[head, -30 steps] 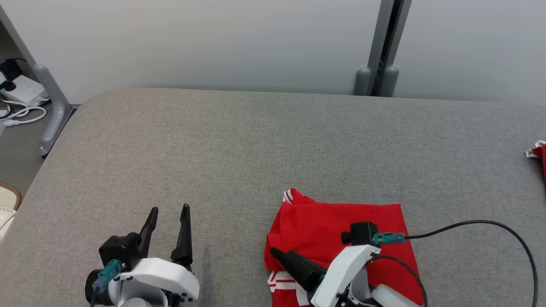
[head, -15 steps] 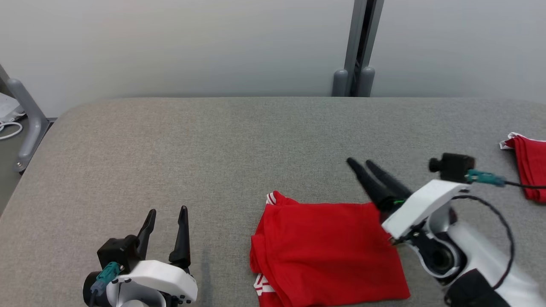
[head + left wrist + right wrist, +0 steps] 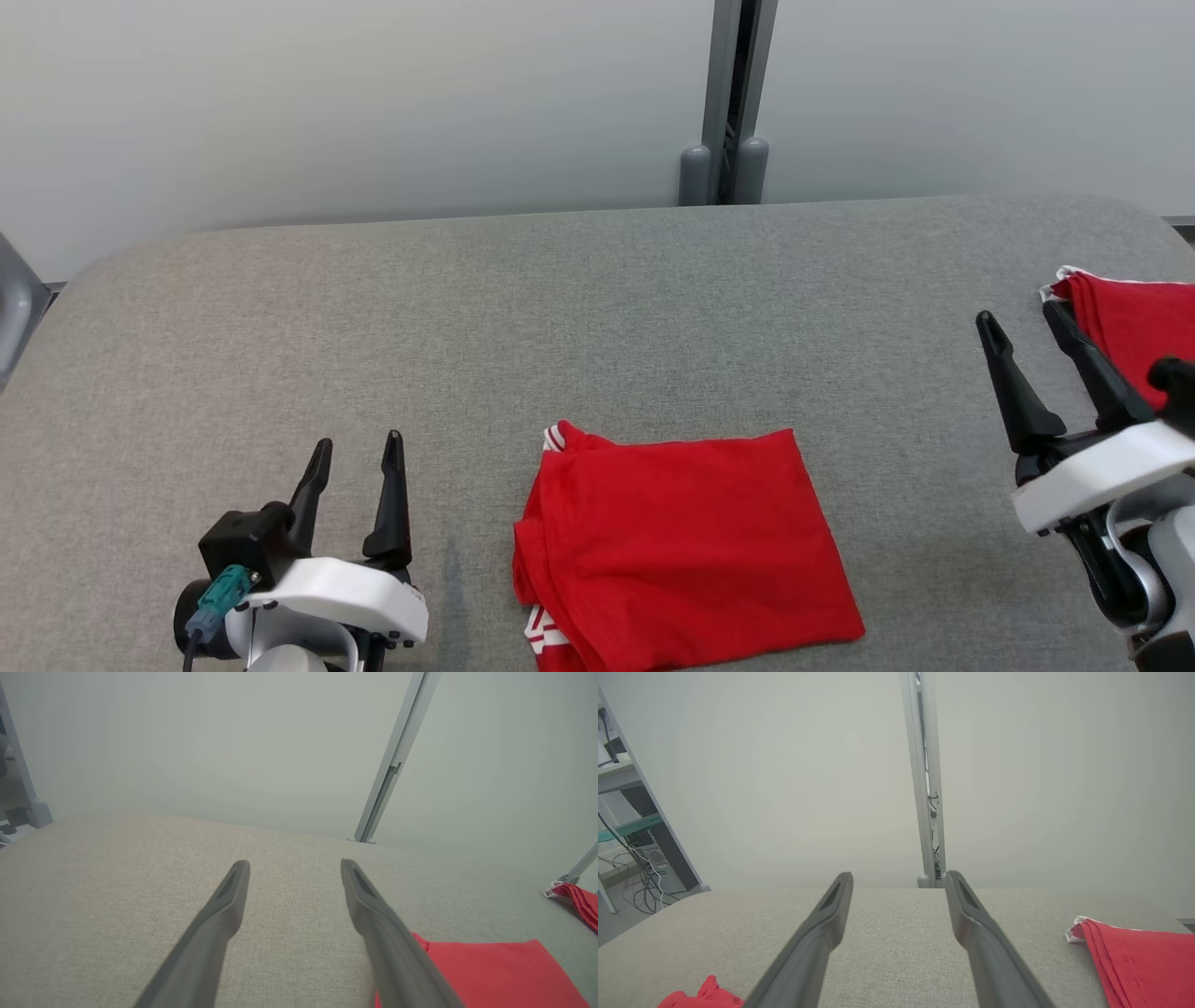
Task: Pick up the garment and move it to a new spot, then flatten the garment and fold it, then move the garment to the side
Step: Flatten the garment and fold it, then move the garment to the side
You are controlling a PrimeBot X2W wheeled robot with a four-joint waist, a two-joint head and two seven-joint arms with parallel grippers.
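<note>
Task item: red garment (image 3: pixel 681 546), folded to rough rectangle, lying flat on grey worktop (image 3: pixel 560 308), centre, near front edge. White-striped trim shows at top-left corner and bottom-left. Left end effector (image 3: pixel 358 441) just left of garment, fingers spread apart, empty, clear of fabric. Right end effector (image 3: pixel 1019 315) well right of garment, fingers wide apart, nothing held. Its outer finger overlaps second red garment (image 3: pixel 1134 322) at worktop right edge, contact unclear. Grey post (image 3: pixel 726 103) behind worktop.
</note>
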